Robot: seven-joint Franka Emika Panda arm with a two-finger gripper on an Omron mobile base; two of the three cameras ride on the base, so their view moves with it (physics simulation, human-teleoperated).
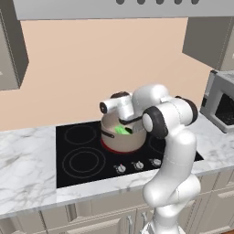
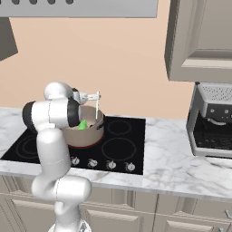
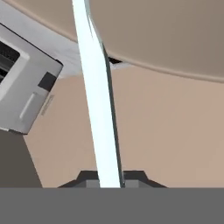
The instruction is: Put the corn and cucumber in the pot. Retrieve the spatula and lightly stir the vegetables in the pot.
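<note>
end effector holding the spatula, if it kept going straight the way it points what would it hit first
Judging by the hand view, the end effector points sideways past the pot rim, along the spatula handle, toward the beige wall. The wall looks like the first contact, though depth is unclear.

Flat, even rendered light with no visible source. The arm (image 1: 171, 151) shades soft grey down its underside. A bright sheen washes out the spatula handle (image 3: 98, 109), centre of the hand view. All three views look slightly soft, with no edge distortion.
</note>
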